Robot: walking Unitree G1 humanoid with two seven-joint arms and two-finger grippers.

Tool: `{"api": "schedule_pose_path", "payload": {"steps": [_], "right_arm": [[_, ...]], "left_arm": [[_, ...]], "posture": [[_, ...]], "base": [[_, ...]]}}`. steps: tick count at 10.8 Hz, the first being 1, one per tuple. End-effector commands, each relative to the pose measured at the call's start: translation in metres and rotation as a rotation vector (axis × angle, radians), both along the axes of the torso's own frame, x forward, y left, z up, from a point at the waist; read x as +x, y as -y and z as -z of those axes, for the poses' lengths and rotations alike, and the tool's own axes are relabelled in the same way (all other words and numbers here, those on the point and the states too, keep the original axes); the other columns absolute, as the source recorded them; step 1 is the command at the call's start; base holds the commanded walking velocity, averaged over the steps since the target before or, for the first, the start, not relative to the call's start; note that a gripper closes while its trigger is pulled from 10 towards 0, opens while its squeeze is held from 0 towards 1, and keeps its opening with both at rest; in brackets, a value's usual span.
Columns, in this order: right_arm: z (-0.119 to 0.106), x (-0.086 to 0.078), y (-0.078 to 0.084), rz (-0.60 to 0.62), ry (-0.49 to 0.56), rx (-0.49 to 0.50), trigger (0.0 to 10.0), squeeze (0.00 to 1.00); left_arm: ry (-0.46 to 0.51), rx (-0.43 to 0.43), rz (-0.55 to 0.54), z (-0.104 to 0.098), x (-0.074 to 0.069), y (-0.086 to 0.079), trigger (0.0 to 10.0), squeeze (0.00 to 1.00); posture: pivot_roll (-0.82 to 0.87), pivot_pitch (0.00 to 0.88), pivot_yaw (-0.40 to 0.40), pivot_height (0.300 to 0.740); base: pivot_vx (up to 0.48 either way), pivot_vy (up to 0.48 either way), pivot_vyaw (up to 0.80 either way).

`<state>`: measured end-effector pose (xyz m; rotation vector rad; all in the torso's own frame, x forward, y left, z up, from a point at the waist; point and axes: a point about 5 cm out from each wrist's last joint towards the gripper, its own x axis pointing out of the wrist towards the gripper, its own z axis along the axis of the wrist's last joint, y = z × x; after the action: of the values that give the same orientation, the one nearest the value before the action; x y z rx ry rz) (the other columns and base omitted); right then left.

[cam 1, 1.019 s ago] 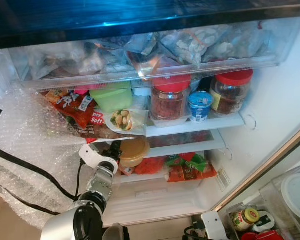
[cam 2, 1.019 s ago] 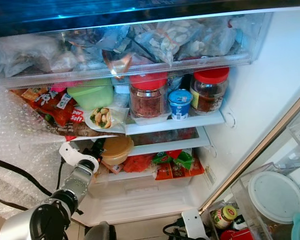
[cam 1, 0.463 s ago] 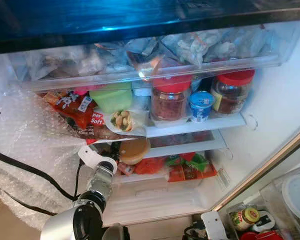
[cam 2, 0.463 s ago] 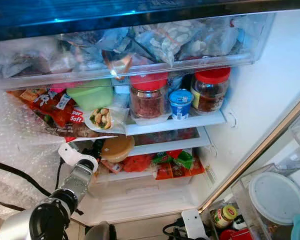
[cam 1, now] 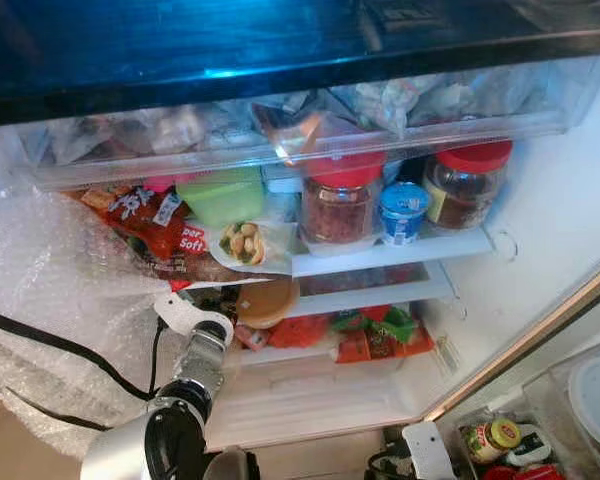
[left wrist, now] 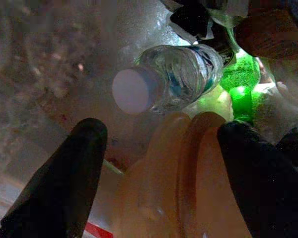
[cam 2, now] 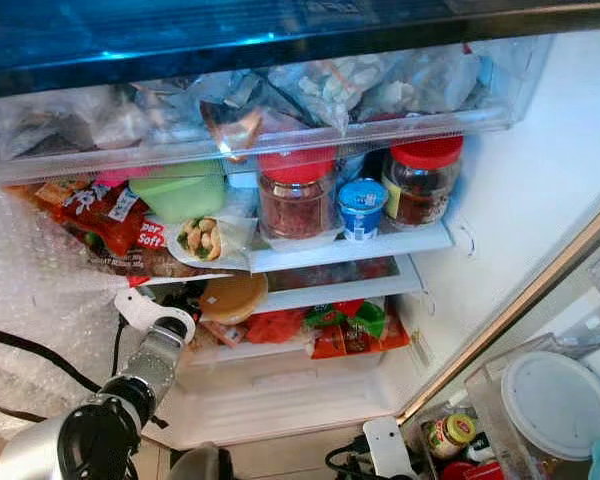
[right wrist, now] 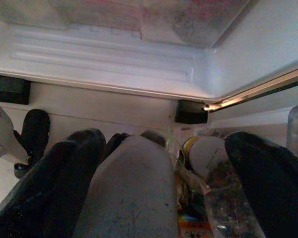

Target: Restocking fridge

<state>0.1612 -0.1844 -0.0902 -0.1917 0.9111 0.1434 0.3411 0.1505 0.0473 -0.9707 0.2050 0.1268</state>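
With its jaws spread wide and empty, the left gripper reached into the fridge's lower-left shelf toward the tan lidded tub, probably light, rigid and slick, best pinched across its rim, while the right gripper hung idle, jaws apart.

We see bubble wrap sheet at left of frame, crumpled. Black cable crosses it toward lower left. At lower right we spot clear bin, round white lid inside. Beside it, small yellow-capped jar. White wrist part of our right arm at bottom edge.
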Motion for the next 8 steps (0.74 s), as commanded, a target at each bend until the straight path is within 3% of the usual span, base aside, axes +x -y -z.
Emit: {"api": "schedule_pose_path", "payload": {"steps": [1,2,3,5,8], "right_arm": [[0.01,-0.022,-0.001,0.017,-0.082,0.004,10.0,0.0],[0.01,-0.022,-0.002,0.017,-0.081,0.005,10.0,0.0],[0.01,-0.023,-0.002,0.017,-0.081,0.006,10.0,0.0],[0.01,-0.024,-0.003,0.016,-0.082,0.008,10.0,0.0],[0.009,-0.019,-0.004,0.021,-0.072,0.01,10.0,0.0]], "left_arm": [[0.04,-0.004,0.0,-0.008,0.005,-0.004,10.0,1.0],[0.055,-0.01,0.017,-0.008,0.005,-0.002,10.0,0.69],[0.069,0.027,0.07,-0.005,0.001,0.003,10.0,0.0],[0.054,0.021,0.089,0.008,-0.01,0.004,10.0,0.0],[0.07,0.037,0.079,0.011,-0.014,-0.001,10.0,0.0]], "posture": [[-0.13,0.112,0.043,0.67],[-0.13,0.111,0.044,0.67],[-0.12,0.11,0.045,0.67],[-0.11,0.107,0.045,0.67],[-0.11,0.104,0.048,0.67]], "base": [[0.0,0.0,0.0],[0.0,0.0,0.0],[0.0,0.0,0.0],[0.0,0.0,0.0],[0.0,0.0,0.0]]}}
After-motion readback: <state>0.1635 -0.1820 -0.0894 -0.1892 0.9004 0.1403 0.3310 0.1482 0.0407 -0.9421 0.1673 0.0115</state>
